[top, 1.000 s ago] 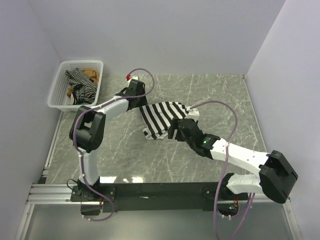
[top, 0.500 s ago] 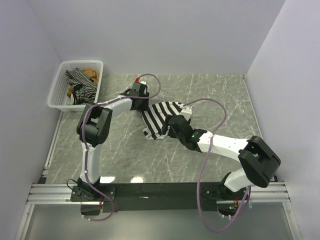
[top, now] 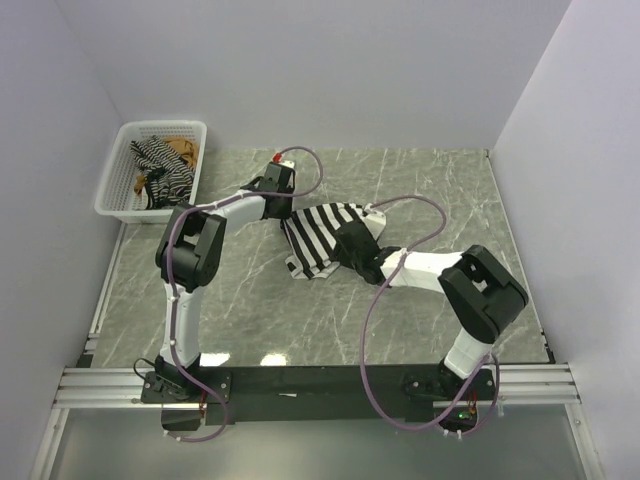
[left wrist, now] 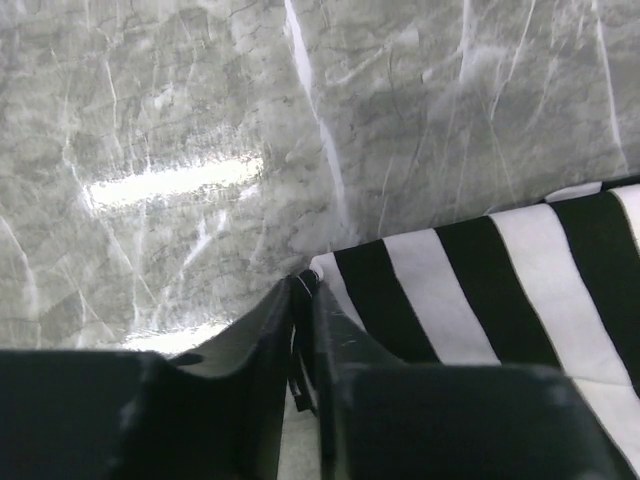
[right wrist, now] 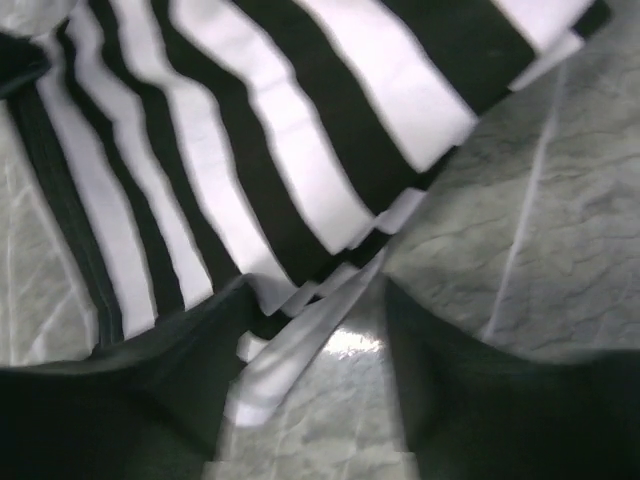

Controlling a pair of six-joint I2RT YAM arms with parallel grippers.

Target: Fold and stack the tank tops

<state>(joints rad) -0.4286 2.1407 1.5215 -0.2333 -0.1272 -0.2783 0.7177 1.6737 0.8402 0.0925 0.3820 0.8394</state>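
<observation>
bold-striped top (top: 318, 238) lies rumpled on table (top: 250, 310); thin-striped top (top: 160, 172) and tan top (top: 184, 147) crumpled in basket (top: 150, 125).

A white plastic mesh basket (top: 112, 192) sits at the far left corner of the grey marbled table (top: 250, 315), pale walls all round.

Overhead camera looks down on the table (top: 430, 180); both wrist cameras closely face the striped top (top: 318, 234).

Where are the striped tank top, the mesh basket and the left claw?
striped tank top (top: 316, 234): top view, middle of its striped body.
mesh basket (top: 110, 165): top view, its left rim.
left claw (left wrist: 302, 285): left wrist view, between its fingertips, at the fabric corner.
</observation>
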